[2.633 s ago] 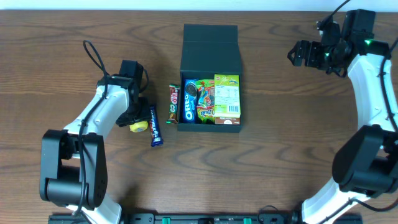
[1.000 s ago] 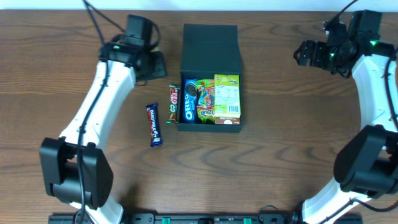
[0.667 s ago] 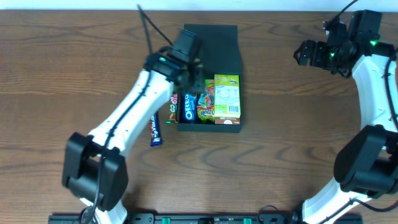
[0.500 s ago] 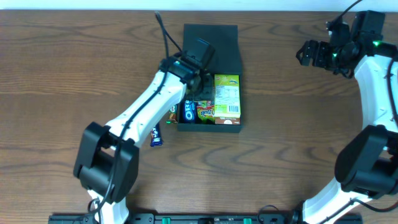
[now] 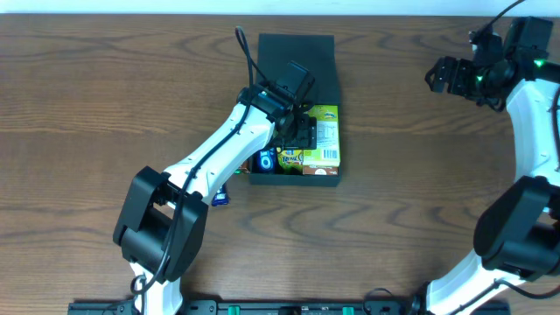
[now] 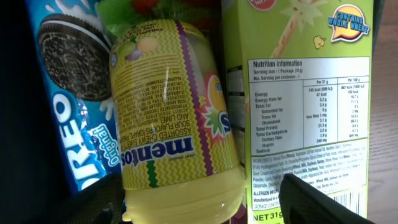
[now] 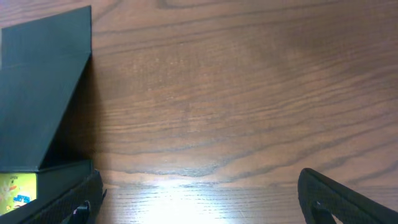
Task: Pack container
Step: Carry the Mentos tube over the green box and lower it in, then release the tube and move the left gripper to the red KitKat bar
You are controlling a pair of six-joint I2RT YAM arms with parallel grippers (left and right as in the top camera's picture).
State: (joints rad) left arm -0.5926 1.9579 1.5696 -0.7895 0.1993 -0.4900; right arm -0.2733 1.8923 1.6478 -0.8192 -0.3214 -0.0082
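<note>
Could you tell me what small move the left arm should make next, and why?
Probably raise the left gripper straight up out of the container: its fingers look open around the Mentos bottle, which appears to lie between the Oreo pack and the carton.

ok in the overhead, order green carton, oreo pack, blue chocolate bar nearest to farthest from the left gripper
1. green carton, in the container beside the left gripper
2. oreo pack, container's left side
3. blue chocolate bar, on the table outside
</note>
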